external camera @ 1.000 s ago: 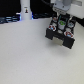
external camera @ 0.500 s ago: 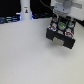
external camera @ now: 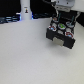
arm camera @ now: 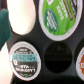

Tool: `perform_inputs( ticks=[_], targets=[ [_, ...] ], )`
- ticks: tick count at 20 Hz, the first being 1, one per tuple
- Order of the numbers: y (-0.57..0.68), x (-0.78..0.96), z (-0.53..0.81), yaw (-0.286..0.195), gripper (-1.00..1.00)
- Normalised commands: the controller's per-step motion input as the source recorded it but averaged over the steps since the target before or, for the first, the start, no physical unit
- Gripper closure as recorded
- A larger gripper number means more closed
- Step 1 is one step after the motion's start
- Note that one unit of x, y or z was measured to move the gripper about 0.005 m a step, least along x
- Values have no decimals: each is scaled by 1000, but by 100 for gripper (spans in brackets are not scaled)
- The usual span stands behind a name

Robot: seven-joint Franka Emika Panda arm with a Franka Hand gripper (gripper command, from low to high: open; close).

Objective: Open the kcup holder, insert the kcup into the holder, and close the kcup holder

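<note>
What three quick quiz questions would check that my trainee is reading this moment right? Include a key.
1. True or false: the kcup holder has a drawer pulled open with pods showing.
2. In the wrist view, the slot between the teal-labelled pod and the orange pod is: A) empty, B) filled with a pod, C) covered by a lid.
3. Fill in: the top of the kcup, seen large and close in the wrist view, is coloured ____.

Key: 1 true; 2 A; 3 green.
</note>
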Motion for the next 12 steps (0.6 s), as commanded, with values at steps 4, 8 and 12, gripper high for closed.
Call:
perform_inputs(
  ticks=[4, 8, 12],
  targets=[
    [-405, 498, 274, 66, -100],
    [-423, 543, 212, 43, -100],
    [-425, 608, 169, 24, -100]
  ],
)
